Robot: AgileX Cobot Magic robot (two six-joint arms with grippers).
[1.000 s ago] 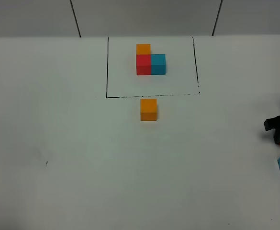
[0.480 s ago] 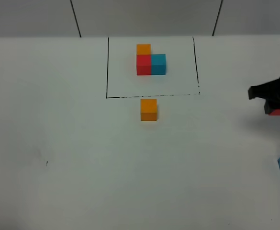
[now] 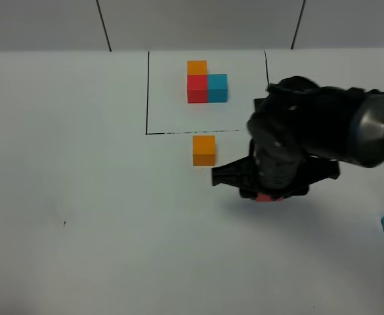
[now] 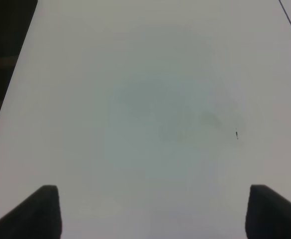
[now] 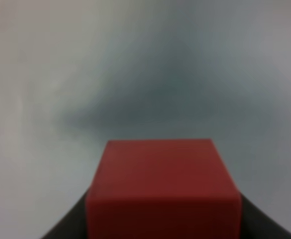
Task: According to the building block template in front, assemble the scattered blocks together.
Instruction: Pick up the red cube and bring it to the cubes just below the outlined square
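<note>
Placement: right gripper (image 3: pixel 266 192), clamping red cube (image 5: pixel 162 186) seemingly aloft, needed to seat it flush against orange cube (image 3: pixel 204 149), front-edge side.

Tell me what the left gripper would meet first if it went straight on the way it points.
Nothing stands in its way as far as the left wrist view shows. The open left gripper faces only the bare white tabletop, so it would probably meet that surface first; depth is unclear.
</note>
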